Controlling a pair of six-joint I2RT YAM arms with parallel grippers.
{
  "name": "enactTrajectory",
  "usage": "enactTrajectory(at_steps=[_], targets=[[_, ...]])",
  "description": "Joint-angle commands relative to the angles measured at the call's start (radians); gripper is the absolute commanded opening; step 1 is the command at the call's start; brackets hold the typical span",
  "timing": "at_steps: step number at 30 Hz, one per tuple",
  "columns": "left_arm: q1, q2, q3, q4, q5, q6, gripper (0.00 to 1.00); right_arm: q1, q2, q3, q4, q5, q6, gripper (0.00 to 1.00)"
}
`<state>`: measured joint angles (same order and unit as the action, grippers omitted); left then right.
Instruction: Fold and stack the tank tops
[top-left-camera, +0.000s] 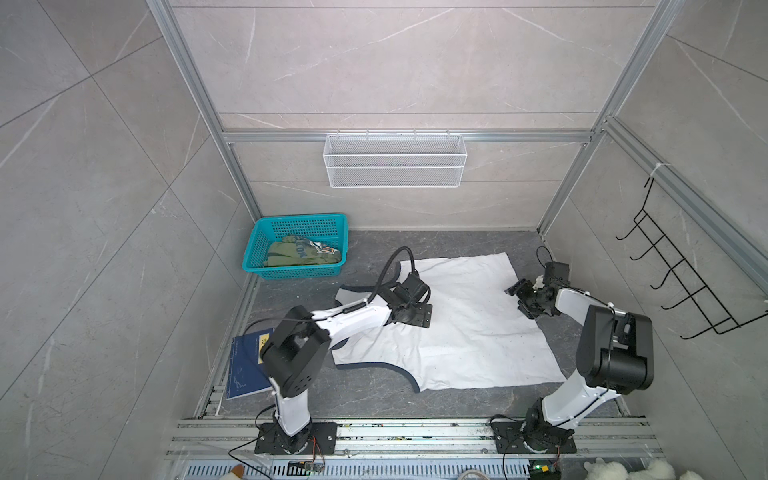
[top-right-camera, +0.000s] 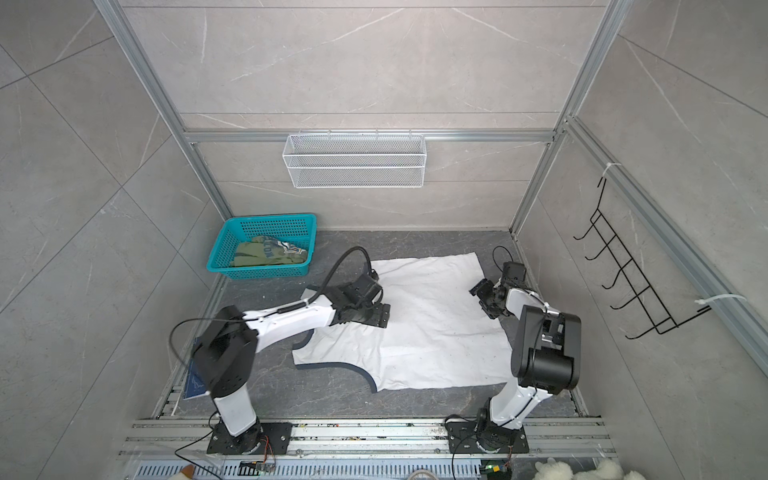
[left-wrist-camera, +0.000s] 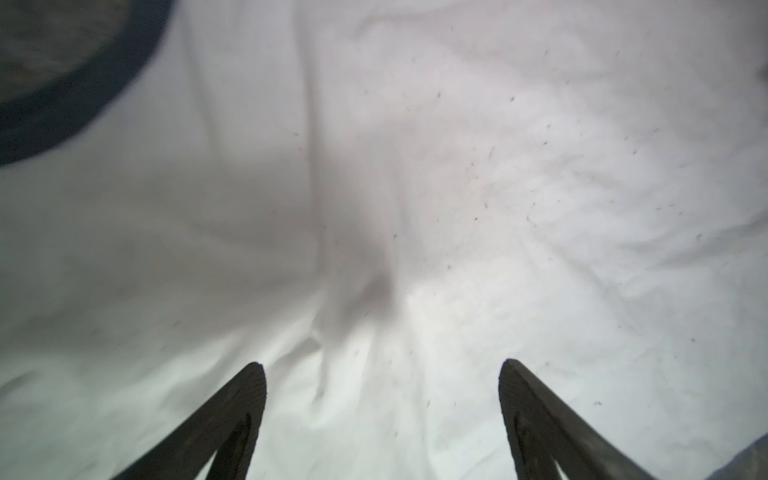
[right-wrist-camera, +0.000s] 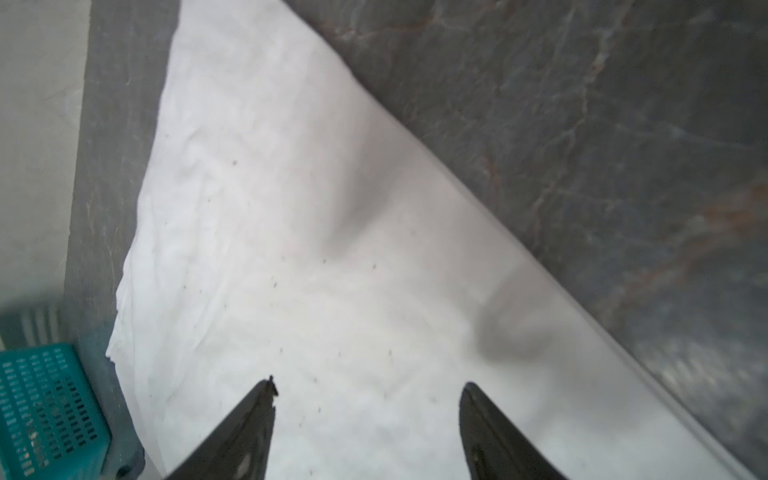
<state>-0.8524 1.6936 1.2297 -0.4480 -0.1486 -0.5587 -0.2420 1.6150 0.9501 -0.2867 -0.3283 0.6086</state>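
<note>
The white tank top (top-left-camera: 457, 324) lay spread flat on the dark tabletop (top-left-camera: 374, 399), between the two arms. The left fingers (left-wrist-camera: 237, 407) stood wide apart close over its cloth, pinching nothing. The right fingers (right-wrist-camera: 482, 424) were spread too, empty, near its straight edge. The olive tank top (top-left-camera: 299, 255) lay crumpled inside the teal basket (top-left-camera: 253, 249).

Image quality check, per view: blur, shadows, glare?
Left wrist view: soft overall, the white tank top slightly smeared, a broad grey shadow across its middle, navy trim out of focus. Right wrist view: teal basket smeared, two dark shadow blots on the cloth near its edge. Both top views: sharp, evenly lit, no glare; olive tank top crisp in the basket.
</note>
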Motion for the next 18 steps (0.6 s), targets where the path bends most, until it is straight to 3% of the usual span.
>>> enactTrajectory(at_steps=[1,9,15,18], targets=[[-0.013,-0.153,-0.104,-0.113,-0.071,-0.074,0.87,0.038,-0.178,-0.061,-0.144,0.020,-0.083,0.72],[-0.269,-0.205,-0.193,-0.196,-0.098,-0.074,0.80,0.053,-0.510,-0.211,-0.427,0.059,-0.154,0.71],[-0.475,-0.102,-0.134,-0.190,-0.072,-0.040,0.76,0.029,-0.593,-0.216,-0.565,0.267,-0.020,0.72],[-0.533,-0.056,-0.133,-0.197,-0.082,-0.038,0.75,-0.072,-0.603,-0.236,-0.569,0.267,0.014,0.71]])
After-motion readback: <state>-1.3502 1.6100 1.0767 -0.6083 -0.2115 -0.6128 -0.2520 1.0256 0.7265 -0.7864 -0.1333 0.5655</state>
